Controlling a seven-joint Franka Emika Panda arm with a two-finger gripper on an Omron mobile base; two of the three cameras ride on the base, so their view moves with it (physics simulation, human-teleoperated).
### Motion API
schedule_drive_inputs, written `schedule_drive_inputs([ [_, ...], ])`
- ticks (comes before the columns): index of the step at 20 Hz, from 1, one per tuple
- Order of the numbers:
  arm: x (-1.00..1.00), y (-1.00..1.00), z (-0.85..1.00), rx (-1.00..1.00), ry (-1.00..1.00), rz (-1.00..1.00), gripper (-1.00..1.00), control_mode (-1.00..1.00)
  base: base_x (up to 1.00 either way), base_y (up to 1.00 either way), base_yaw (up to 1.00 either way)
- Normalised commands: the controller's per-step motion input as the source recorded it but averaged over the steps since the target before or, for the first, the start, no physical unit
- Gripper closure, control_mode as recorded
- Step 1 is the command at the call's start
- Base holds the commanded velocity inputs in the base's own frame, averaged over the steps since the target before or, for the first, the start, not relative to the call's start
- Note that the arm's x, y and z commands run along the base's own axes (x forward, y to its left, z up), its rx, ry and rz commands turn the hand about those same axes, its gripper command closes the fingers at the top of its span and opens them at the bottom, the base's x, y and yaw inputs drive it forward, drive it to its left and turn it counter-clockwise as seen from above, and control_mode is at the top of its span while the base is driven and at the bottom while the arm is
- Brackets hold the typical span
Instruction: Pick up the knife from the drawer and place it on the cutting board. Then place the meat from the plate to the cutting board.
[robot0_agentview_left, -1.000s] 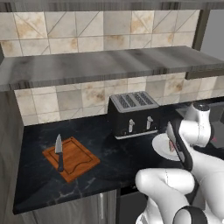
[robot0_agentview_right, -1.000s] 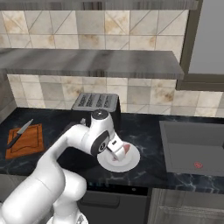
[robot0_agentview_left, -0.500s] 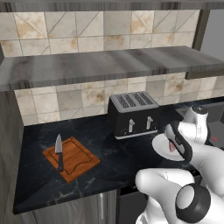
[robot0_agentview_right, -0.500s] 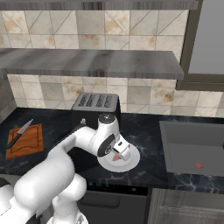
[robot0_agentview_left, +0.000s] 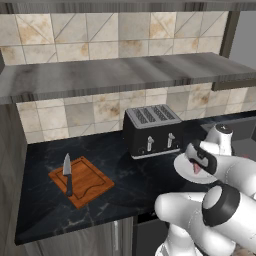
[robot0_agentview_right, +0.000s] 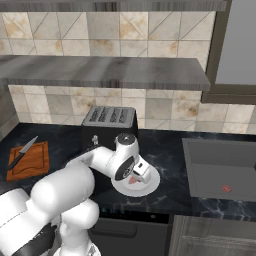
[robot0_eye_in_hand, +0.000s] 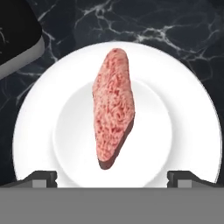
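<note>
1. Over the white plate (robot0_eye_in_hand: 192, 131) I am holding the gripper (robot0_eye_in_hand: 112, 179) spread fully wide, gripping nothing; only the two dark fingertips (robot0_eye_in_hand: 41, 178) are showing in the hand view, one at each side of the plate's near rim.
2. I am seeing the meat (robot0_eye_in_hand: 113, 107), a long pink-red slab, lying on the middle of the plate, ahead of and below the fingertips and untouched.
3. From the left base view my own arm is covering most of the plate (robot0_agentview_left: 184, 170), and the meat (robot0_agentview_left: 196, 168) is showing just as a small red sliver beside the gripper (robot0_agentview_left: 200, 159).
4. From the right base view the wrist is hiding part of the plate (robot0_agentview_right: 150, 181), and the meat (robot0_agentview_right: 132, 180) is hard to make out.
5. I am seeing the knife (robot0_agentview_left: 67, 172) lying on the cutting board (robot0_agentview_left: 90, 184), well to the left of the black toaster (robot0_agentview_left: 152, 131); the same knife (robot0_agentview_right: 21, 154) and board (robot0_agentview_right: 33, 161) are near the left edge of the right base view.
6. Compared with a second ago, the hand is sitting lower and closer over the plate, while knife, board and toaster are staying put.
</note>
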Motion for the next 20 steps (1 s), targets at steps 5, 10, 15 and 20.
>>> schedule_drive_inputs([
  [5,0.17,-0.08,-0.22,0.0,0.0,0.04,-1.0,-1.0,0.0,0.0,0.0],
  [10,0.15,-0.06,-0.15,0.0,0.02,0.01,-1.0,-1.0,0.0,0.0,0.0],
  [15,0.1,-0.08,-0.11,0.0,0.01,0.0,-1.0,-1.0,0.0,0.0,0.0],
  [20,0.1,-0.05,-0.13,0.0,0.0,0.01,-1.0,-1.0,0.0,0.0,0.0],
])
